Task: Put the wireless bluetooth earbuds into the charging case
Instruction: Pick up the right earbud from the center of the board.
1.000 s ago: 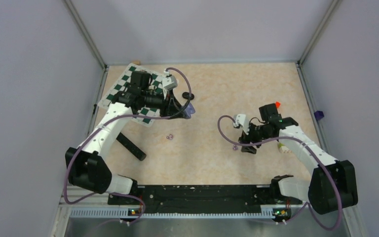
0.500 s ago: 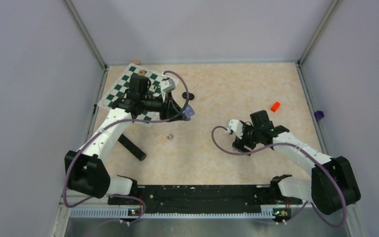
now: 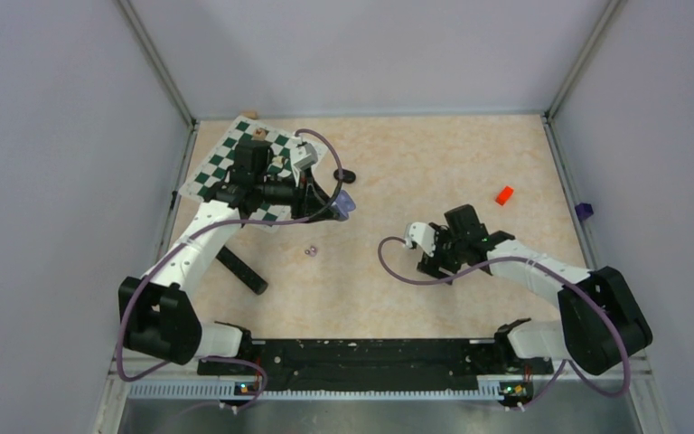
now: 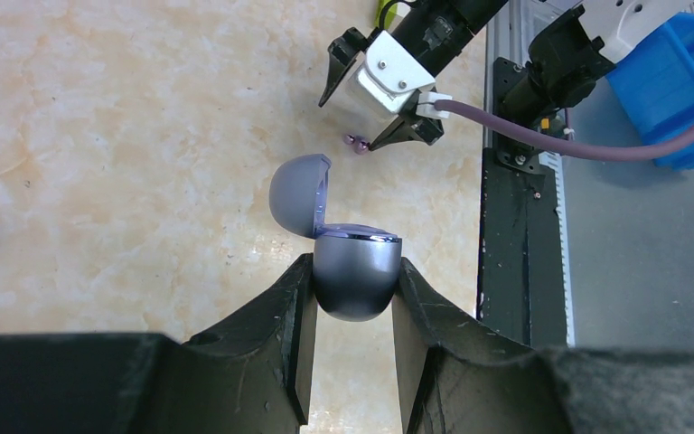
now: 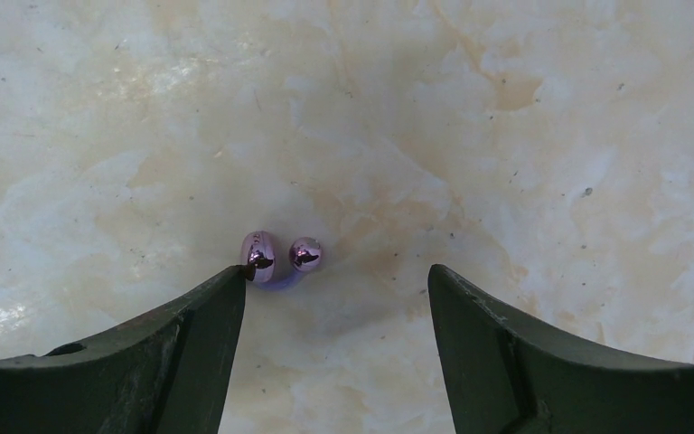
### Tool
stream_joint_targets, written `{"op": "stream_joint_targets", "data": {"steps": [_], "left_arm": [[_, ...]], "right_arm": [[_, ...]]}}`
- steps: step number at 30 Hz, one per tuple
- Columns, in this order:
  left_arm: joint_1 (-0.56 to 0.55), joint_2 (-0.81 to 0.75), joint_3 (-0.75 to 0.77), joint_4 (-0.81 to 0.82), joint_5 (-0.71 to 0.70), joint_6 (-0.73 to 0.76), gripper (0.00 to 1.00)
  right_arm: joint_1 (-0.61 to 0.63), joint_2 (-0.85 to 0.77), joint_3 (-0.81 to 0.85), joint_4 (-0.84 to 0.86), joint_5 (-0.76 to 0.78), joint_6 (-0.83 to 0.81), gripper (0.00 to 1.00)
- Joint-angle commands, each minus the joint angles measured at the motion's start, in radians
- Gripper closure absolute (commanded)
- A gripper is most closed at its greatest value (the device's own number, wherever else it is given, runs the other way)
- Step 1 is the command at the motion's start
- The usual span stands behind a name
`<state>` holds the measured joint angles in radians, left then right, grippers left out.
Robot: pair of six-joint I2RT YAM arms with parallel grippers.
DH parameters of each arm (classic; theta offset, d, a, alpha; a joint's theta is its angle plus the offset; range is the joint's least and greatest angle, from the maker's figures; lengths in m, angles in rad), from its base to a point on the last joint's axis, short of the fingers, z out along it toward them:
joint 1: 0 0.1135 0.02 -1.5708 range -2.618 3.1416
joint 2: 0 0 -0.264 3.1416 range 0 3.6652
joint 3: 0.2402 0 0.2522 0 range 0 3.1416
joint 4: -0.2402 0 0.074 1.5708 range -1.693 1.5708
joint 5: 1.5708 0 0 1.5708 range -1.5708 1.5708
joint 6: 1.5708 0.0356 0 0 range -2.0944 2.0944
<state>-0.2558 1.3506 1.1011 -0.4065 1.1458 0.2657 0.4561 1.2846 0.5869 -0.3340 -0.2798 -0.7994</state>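
between right fingers point(image 5: 158, 357), purple earbud point(image 5: 278, 257)

Beige marbled table point(image 3: 434, 154): chessboard point(image 3: 212, 167) (far-left corner), red block point(image 3: 504, 194), black bar point(image 3: 240, 268), purple earbuds point(image 3: 310, 250).

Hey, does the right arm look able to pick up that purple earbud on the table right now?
Probably yes. The right claw is open and hangs over one purple earbud, with bare table around it. One end lies right at a fingertip, so it may need centering.
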Motion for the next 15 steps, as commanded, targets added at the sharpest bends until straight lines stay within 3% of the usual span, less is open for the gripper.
{"op": "stream_joint_targets", "data": {"steps": [1,15], "left_arm": [[0.006,-0.027,-0.007,0.053,0.036,-0.013,1.0],[0.012,-0.022,-0.01,0.062,0.045,-0.022,1.0]], "right_arm": [[0.018,0.013,-0.01,0.086,0.062,0.02,0.27],[-0.003,0.14,0.079,0.188,0.194,-0.057,0.27]]}}
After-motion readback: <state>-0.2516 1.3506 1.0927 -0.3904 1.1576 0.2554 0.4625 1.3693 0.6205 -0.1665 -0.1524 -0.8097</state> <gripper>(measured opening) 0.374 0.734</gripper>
